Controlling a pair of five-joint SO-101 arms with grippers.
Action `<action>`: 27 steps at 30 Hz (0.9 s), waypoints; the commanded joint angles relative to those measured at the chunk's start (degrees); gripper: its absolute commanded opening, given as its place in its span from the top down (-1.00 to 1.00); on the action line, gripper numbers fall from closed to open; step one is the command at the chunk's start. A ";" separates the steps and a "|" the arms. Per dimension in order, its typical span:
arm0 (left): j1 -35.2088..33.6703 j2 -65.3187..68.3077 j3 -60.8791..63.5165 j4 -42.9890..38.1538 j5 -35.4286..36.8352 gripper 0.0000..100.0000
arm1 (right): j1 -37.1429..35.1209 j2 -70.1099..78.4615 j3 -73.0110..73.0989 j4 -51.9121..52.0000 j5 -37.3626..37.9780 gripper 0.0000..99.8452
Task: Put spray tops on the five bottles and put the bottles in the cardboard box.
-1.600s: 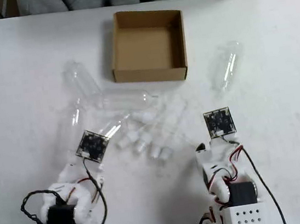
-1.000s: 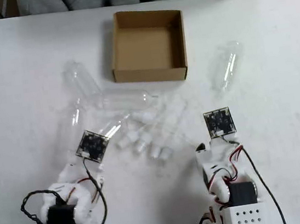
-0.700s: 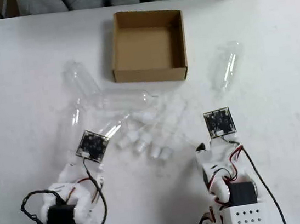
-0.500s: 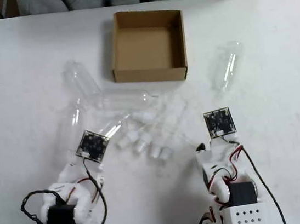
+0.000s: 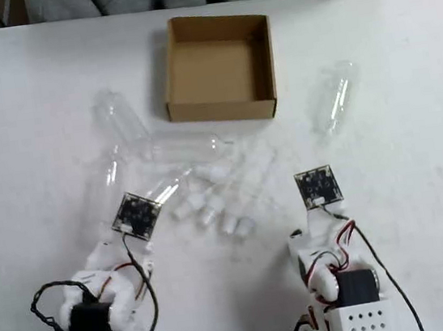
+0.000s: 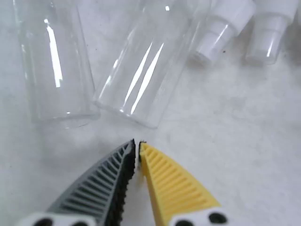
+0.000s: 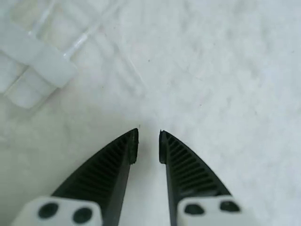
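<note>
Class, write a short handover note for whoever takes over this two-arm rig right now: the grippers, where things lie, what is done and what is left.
Left gripper: shut, holding nothing, just short of two lying bottles.
Right gripper: fingers slightly apart, holding nothing, over bare table beside the spray tops.
Things: four bottles lie clustered by the tops; a lone bottle lies to the right of the cardboard box.
Done: no bottle is in the box; no fitted top is visible.
Left: fit the tops, then box all five.
</note>
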 commanded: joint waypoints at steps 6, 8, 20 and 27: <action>-2.59 -0.31 -7.38 0.26 0.00 0.96 | 0.31 -1.63 0.53 -1.01 0.53 0.91; -2.68 -0.31 -8.26 0.09 0.00 0.96 | 2.15 -1.63 0.53 -2.68 0.53 0.91; -1.19 -0.31 -9.49 -2.81 -0.44 0.96 | 11.74 -1.45 0.53 -6.81 0.62 0.91; -1.54 -0.22 -14.59 -6.59 -5.01 0.96 | 13.32 -1.45 0.53 -7.25 0.62 0.91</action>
